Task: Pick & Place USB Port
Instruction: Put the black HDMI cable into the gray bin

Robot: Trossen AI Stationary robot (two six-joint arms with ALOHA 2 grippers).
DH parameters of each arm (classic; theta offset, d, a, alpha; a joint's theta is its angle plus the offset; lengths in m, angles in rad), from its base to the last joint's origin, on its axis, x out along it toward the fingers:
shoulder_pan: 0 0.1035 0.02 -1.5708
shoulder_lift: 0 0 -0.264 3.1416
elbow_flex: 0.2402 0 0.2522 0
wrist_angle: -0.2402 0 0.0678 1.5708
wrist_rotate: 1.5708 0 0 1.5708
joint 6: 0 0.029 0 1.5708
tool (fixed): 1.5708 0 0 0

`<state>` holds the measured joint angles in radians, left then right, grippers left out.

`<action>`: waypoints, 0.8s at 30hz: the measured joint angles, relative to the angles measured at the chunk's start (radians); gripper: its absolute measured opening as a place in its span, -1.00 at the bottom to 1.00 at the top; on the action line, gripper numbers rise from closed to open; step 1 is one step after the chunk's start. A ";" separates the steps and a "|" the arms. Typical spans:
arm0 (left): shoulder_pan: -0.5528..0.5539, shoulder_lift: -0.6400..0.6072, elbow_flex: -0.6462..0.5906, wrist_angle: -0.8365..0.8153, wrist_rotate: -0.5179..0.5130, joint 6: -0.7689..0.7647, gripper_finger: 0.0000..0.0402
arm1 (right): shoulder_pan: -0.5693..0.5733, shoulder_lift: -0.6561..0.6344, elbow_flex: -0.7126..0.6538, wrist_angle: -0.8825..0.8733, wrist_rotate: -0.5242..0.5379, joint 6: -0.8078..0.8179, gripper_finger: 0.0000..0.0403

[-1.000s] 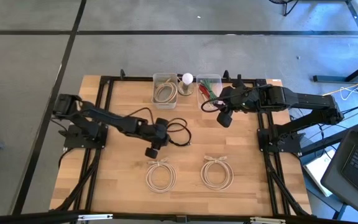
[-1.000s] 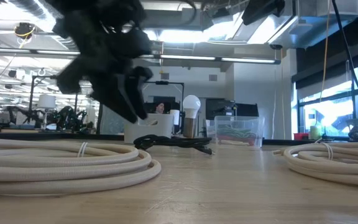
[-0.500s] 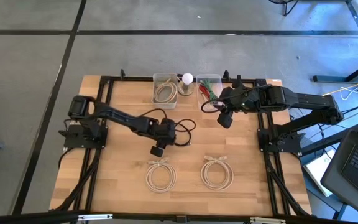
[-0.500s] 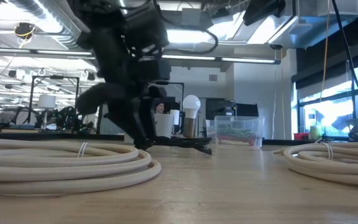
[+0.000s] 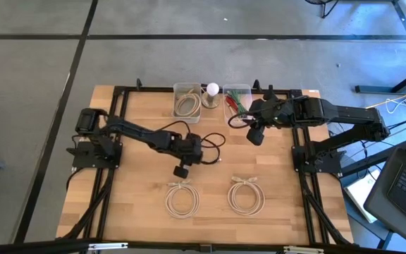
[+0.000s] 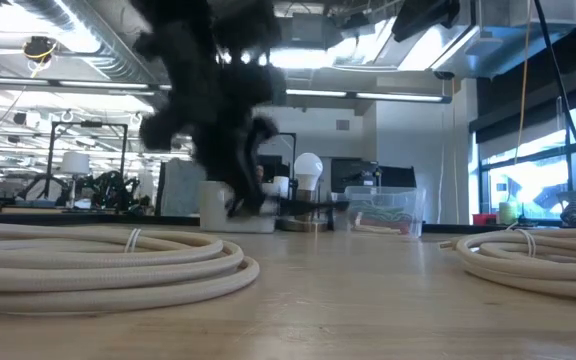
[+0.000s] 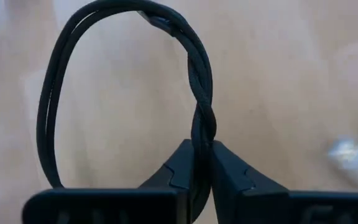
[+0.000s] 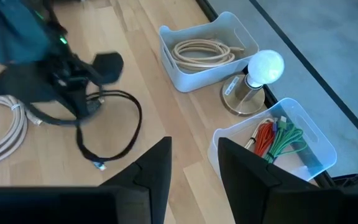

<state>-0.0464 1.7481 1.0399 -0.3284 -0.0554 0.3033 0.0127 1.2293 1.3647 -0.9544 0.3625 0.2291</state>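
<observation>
A black USB cable (image 5: pixel 213 143) lies in a loose loop at the table's centre. My left gripper (image 5: pixel 199 150) is over its left side and shut on it. The left wrist view shows the cable (image 7: pixel 73 93) looping away beyond the fingers (image 7: pixel 179 163). The right wrist view shows the loop (image 8: pixel 135 118) with a small plug end (image 8: pixel 98 165) low by the wood. My right gripper (image 5: pixel 254 134) hovers open at the back right, near a clear bin of red and green cables (image 5: pixel 237 99), with nothing between its fingers (image 8: pixel 160 165). My left gripper pinches a twisted run of the cable's strands (image 7: pixel 202 132) between its two fingers, two strands wound about each other. The fingers come from above, slanting down. The loop spreads out past the fingertips. I cannot tell whether its plug end rests on the table.
Two coiled cream cables (image 5: pixel 182 200) (image 5: pixel 247 196) lie near the front edge. At the back stand a clear bin holding a cream cable (image 5: pixel 187 104) and a lamp bulb on a stand (image 5: pixel 212 89). Black frame rails (image 5: pixel 118 141) run along both sides.
My left gripper has moved slightly toward the table's centre, over the black cable. It came down with its fingers spread and has shut on the cable. In the low view the strand that lay flat on the wood has left the tabletop and the gripper stands at about the same height as before.
</observation>
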 joint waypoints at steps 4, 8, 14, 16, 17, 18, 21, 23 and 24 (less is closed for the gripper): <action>-0.022 -0.109 0.026 -0.011 -0.063 0.009 -0.89 | 0.000 0.000 0.000 -0.022 0.000 0.007 -0.34; -0.015 -0.264 0.014 -0.008 -0.162 0.036 -0.89 | 0.008 0.000 0.000 -0.043 0.001 0.022 -0.34; 0.206 -0.456 -0.080 0.225 -0.017 0.070 -0.89 | 0.025 0.000 0.000 -0.027 0.003 0.026 -0.34; 0.310 -0.480 -0.127 0.315 0.098 0.051 -0.89 | 0.037 0.000 0.000 -0.022 0.004 0.030 -0.34; 0.369 -0.485 -0.151 0.354 0.158 0.028 -0.89 | 0.044 0.000 0.000 -0.023 0.004 0.030 -0.34; 0.425 -0.485 -0.176 0.388 0.213 0.001 -0.89 | 0.053 0.000 0.000 -0.023 0.003 0.030 -0.34; 0.581 -0.470 -0.248 0.495 0.366 -0.108 -0.89 | 0.080 0.000 0.000 -0.029 0.003 0.029 -0.34; 0.663 -0.456 -0.297 0.564 0.449 -0.197 -0.89 | 0.093 0.000 0.000 -0.035 0.004 0.029 -0.34; 0.698 -0.449 -0.319 0.600 0.488 -0.243 -0.89 | 0.098 0.000 0.000 -0.038 0.007 0.029 -0.34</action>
<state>0.6519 1.2986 0.7208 0.2716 0.4322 0.0598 0.1107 1.2293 1.3647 -0.9925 0.3697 0.2584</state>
